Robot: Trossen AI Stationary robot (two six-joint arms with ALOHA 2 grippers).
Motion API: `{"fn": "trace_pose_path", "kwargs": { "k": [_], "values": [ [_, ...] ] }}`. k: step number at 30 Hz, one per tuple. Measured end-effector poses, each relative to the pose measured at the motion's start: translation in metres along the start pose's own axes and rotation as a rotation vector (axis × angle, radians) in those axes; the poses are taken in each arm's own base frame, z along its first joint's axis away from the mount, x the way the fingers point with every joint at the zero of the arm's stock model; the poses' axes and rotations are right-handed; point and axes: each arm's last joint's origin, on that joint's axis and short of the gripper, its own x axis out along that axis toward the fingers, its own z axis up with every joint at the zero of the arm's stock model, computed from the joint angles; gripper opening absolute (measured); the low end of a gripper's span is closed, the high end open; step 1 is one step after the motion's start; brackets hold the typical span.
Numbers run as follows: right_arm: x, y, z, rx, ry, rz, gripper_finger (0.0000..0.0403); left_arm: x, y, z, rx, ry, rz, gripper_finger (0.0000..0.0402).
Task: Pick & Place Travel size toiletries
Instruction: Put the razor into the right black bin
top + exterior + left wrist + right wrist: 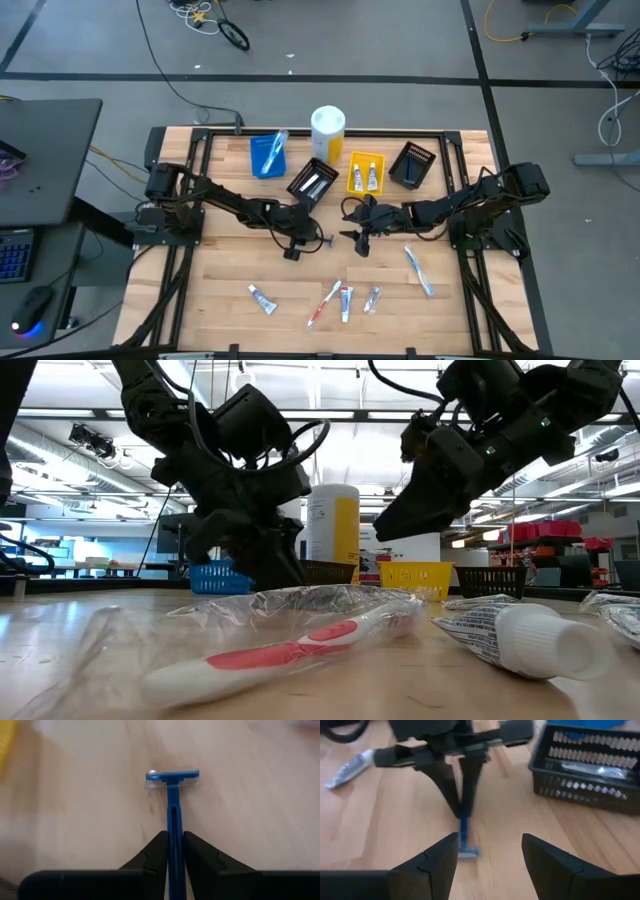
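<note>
A blue razor (173, 800) sticks out ahead of my left gripper (174, 845), which is shut on it at mid-table (303, 240). Its head (172, 776) is low over the wood; whether it touches I cannot tell. My right gripper (490, 852) stands open just to the razor's right (360, 238), facing the left one, with nothing between its fingers. Other toiletries lie near the front edge: a tube (262, 298), a red toothbrush (323, 303), two small tubes (346, 302), and a pale-blue toothbrush (418, 270). My left gripper pinches the razor's handle (173, 836) between its two fingers (155, 852), about halfway along it. The fingers slant down from the table's left and lie along the handle. The razor points on past the fingertips, head foremost and turned crosswise.
Along the far edge stand a blue bin (268, 155), a tall white-and-yellow cylinder (328, 133), a black bin (312, 182), a yellow bin (366, 176) and another black bin (413, 164). Bare wood lies between the grippers and the front-edge items.
</note>
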Motion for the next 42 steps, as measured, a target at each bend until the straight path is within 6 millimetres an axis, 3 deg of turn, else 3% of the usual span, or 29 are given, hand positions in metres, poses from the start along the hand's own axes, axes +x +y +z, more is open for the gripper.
{"fn": "trace_pose_path", "kwargs": {
  "k": [11, 19, 26, 29, 33, 36, 42],
  "values": [
    [-0.011, 0.001, 0.009, -0.099, -0.032, 0.019, 0.0226, 0.000, 0.005, 0.005, 0.015, -0.042, 0.079, 0.0044],
    [-0.046, 0.006, 0.024, -0.069, -0.013, 0.215, 0.0225, -0.002, 0.009, 0.013, 0.017, -0.117, 0.161, 0.0049],
    [-0.080, 0.002, 0.015, -0.109, 0.118, 0.080, 0.0209, -0.008, 0.016, 0.033, -0.037, -0.331, 0.249, 0.0045],
    [-0.099, -0.002, 0.012, -0.116, 0.153, 0.008, 0.0202, -0.013, 0.020, 0.045, -0.027, -0.431, 0.315, 0.0052],
    [-0.117, -0.005, 0.021, -0.098, 0.046, -0.064, 0.0199, -0.021, 0.033, 0.071, -0.041, -0.559, 0.347, 0.0044],
    [-0.120, -0.006, 0.030, -0.101, -0.065, -0.123, 0.0198, -0.027, 0.043, 0.093, -0.041, -0.641, 0.341, 0.0040],
    [-0.113, -0.002, 0.035, -0.137, -0.108, -0.119, 0.0198, -0.046, 0.061, 0.138, 0.017, -0.794, 0.358, 0.0051]
  ]
}}
